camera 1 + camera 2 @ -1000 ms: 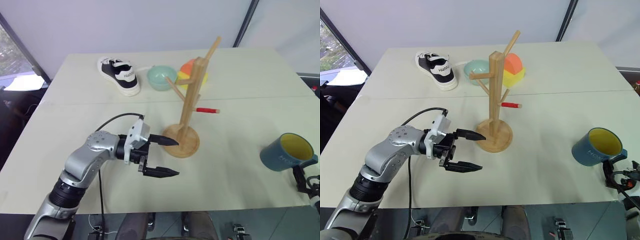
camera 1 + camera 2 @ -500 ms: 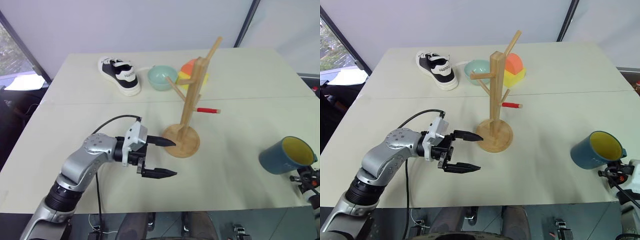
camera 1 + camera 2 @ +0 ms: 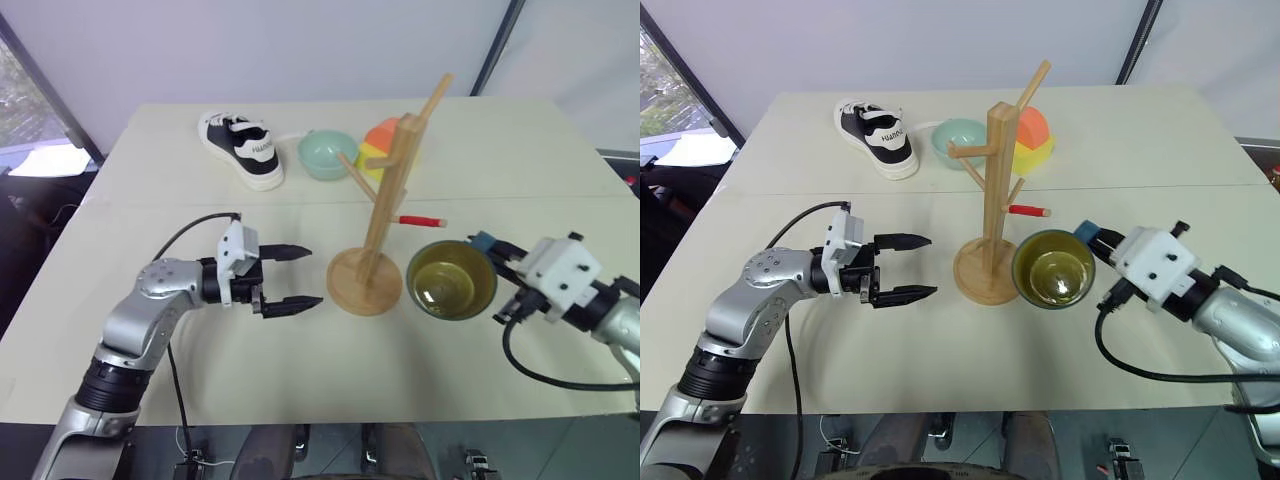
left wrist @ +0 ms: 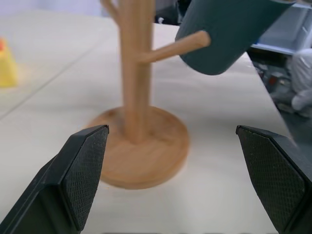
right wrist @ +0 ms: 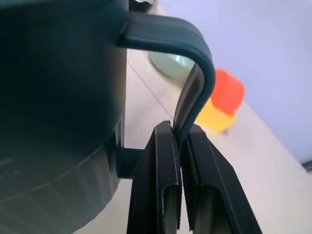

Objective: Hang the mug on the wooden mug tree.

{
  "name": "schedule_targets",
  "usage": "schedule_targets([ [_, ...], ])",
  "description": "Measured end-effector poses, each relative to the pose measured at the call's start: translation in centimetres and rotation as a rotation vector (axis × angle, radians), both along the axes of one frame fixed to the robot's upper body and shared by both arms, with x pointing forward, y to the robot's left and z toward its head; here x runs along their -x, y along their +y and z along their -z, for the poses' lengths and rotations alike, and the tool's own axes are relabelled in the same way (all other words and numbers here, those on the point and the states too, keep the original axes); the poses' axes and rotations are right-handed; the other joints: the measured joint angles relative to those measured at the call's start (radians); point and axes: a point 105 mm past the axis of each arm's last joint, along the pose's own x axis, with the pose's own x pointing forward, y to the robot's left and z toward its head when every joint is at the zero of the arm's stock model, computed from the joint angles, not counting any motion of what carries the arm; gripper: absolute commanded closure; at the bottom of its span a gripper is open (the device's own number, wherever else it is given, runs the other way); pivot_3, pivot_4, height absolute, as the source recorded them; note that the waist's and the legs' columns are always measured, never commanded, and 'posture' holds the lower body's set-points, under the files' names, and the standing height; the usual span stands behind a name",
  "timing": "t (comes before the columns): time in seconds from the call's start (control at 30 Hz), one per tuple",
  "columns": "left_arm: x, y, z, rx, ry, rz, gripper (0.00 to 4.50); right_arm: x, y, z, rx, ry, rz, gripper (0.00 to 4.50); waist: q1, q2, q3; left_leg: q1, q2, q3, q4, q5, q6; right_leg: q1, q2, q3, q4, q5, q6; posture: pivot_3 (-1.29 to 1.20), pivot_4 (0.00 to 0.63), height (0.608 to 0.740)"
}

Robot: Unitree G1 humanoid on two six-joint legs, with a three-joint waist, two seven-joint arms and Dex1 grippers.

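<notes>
Beside the wooden mug tree [image 3: 992,215], at about three o'clock from its round base, the mug [image 3: 1052,270] hangs in the air with its yellow inside facing up toward the head camera. The right gripper [image 5: 181,161] has its fingers pressed together on the mug's handle, pinching the thin loop edge-on. The left gripper [image 3: 292,275] waits at nine o'clock from the base, fingers spread wide and holding nothing.

The pinch is the weak spot: it grips only a narrow strip of handle, so the heavy body could swing or slip round as the wrist turns. With the fingers sitting in the loop, little room may be left for a peg to pass through. The mug is also very near the red-tipped peg [image 3: 1026,211] and the post, and a careless approach could knock the stand, which nothing is steadying.

A second ago the mug sat at the table's right edge, at four o'clock from the stand, with the right gripper just reaching it. It has since been lifted and carried inward, and the left gripper has drawn back slightly from the base.
</notes>
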Motion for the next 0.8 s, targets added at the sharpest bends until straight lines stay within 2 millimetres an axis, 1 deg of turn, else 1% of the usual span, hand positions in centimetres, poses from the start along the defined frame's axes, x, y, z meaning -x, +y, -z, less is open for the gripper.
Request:
schedule_targets([
  [0.23,-0.3,0.7,-0.6,0.016,-0.018,-0.03,0.0,-0.5,0.9,-1.3,0.079,0.018,-0.05,4.44,-0.001,-0.005,0.002,-0.001,0.0,0.001,0.0,0.0,0.004,0.002,0.0,0.0,-0.001,0.002,-0.001,0.0,0.15,0.736],
  [0.5,-0.4,0.7,-1.1,0.034,-0.019,-0.025,0.0,-0.5,1.7,-2.1,0.108,0.016,-0.101,4.44,-0.002,-0.006,0.003,-0.001,0.0,0.001,0.001,-0.001,0.002,0.002,0.0,0.0,-0.001,0.003,0.0,0.0,0.15,0.736],
  [0.6,-0.4,0.7,-1.1,0.034,-0.021,-0.024,0.0,-0.2,2.2,-2.4,0.127,0.019,-0.132,4.44,-0.003,-0.006,0.003,-0.001,0.0,0.001,0.001,-0.001,0.002,0.002,0.0,0.0,-0.001,0.003,0.0,0.0,0.15,0.736],
  [0.8,-0.3,0.6,-1.4,0.043,-0.027,-0.017,0.0,-0.2,2.9,-3.3,0.142,-0.002,-0.153,4.44,-0.003,-0.006,0.003,-0.001,0.0,0.001,0.001,-0.001,0.002,0.002,0.0,0.0,-0.001,0.003,0.0,0.0,0.15,0.736],
])
